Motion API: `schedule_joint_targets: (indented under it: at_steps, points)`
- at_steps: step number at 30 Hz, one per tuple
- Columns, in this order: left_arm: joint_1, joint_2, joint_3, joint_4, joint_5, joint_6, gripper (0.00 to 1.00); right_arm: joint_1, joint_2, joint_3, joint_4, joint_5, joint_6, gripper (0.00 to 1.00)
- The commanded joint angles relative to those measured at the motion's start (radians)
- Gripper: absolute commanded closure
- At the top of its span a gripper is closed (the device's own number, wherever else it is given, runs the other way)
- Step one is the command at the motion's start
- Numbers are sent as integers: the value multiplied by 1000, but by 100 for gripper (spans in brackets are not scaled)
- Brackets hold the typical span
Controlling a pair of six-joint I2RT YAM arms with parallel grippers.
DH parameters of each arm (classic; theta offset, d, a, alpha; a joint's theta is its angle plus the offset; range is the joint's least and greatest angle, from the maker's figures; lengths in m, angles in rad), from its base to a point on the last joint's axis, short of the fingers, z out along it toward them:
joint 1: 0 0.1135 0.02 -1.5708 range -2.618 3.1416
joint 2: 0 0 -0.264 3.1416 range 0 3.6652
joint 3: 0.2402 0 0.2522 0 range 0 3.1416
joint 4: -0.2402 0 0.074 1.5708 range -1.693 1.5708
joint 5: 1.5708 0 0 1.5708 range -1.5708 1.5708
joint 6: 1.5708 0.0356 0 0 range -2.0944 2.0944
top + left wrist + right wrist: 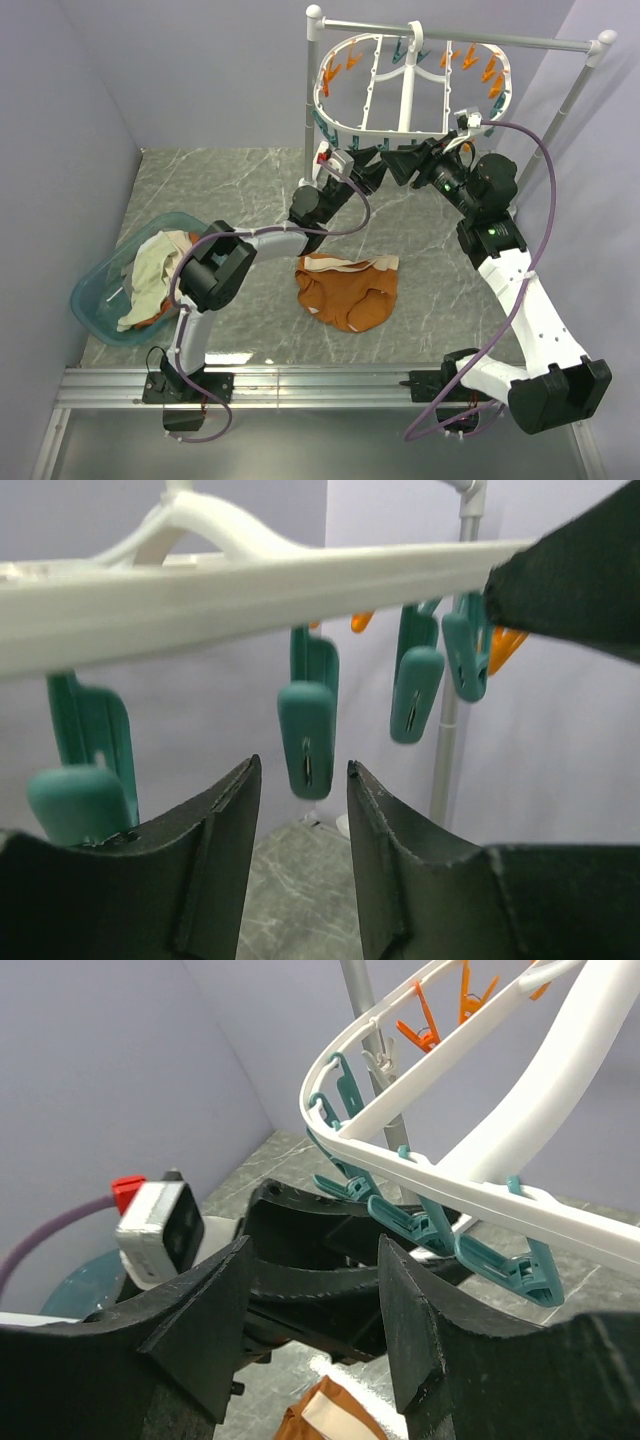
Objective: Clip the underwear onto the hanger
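Note:
The rust-orange underwear (348, 290) with cream trim lies flat on the table, between the arms; its edge shows at the bottom of the right wrist view (325, 1417). The white hanger (410, 85) hangs from the pole, ringed by teal and orange clothespins. My left gripper (372, 158) is open and empty just under the hanger's near rim (250, 585); a teal clothespin (307, 738) hangs just beyond its fingertips. My right gripper (400, 162) is open and empty, facing the left gripper, below the rim (450, 1175) and its teal pins (420, 1222).
A teal basin (125, 280) with pale green-cream cloth and other garments sits at the left. The grey-white pole stand (455, 35) rises at the back, its upright (455, 630) behind the pins. Purple walls close both sides.

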Motion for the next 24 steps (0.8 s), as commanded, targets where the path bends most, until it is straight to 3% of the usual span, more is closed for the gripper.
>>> schedule_joint_targets:
  at_steps: [1, 13, 19, 24]
  points:
    - [5, 11, 31, 76, -8, -6, 54, -6, 1, 18, 45, -10, -4, 40]
    - [5, 25, 49, 137, 0, -12, 56, -6, 4, 12, 37, -5, -18, 40]
    - [6, 6, 17, 128, 18, -11, 77, -4, 1, 7, 42, 0, -15, 40]
    - [5, -26, -23, 145, 36, -3, 73, -6, -3, 5, 35, 4, -24, 40]
